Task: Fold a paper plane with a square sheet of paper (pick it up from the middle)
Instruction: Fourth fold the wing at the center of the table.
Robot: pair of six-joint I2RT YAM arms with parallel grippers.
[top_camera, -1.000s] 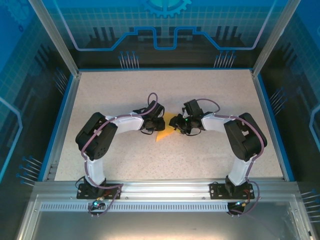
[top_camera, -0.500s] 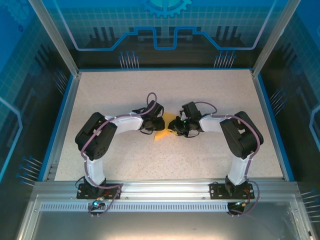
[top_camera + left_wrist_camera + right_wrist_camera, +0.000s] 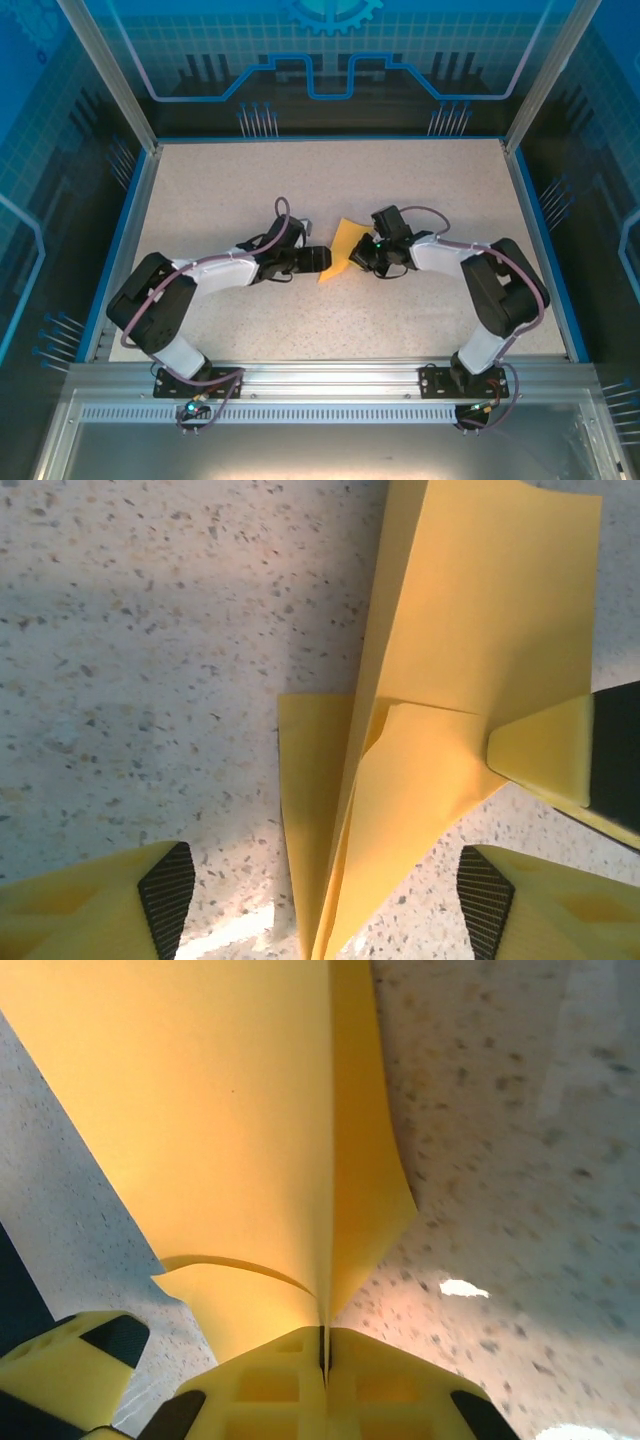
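Nearest the bases, the table [image 3: 250, 330] is showing bare speckled surface. Further out, toward the middle, the left gripper [image 3: 322, 260] is waiting with its jaws apart at the 9 o'clock side of the paper plane [image 3: 343, 250]. In its wrist view the two fingers [image 3: 165, 885] are bracketing the narrow end without touching it. At the 3 o'clock side the right gripper [image 3: 362, 258] is clamping the paper, its jaws pressed together on a folded edge.

The plane itself is resting near the table's centre, half folded. Its narrow tip is pointing toward about 7 o'clock and its wide end is fanning out toward 1 o'clock. One flap is lying flat on the table, while the rest seems to be lifting slightly.

This looks like very light, thin stock. It is probably going to flop under its own span, and the loose flap near the right jaws is already curling open. It is likely to skate on the smooth tabletop and to take stray creases from any hard squeeze. The doubled layers along the centre crease, near the middle of its length, are offering the stiffest and safest place to pinch.
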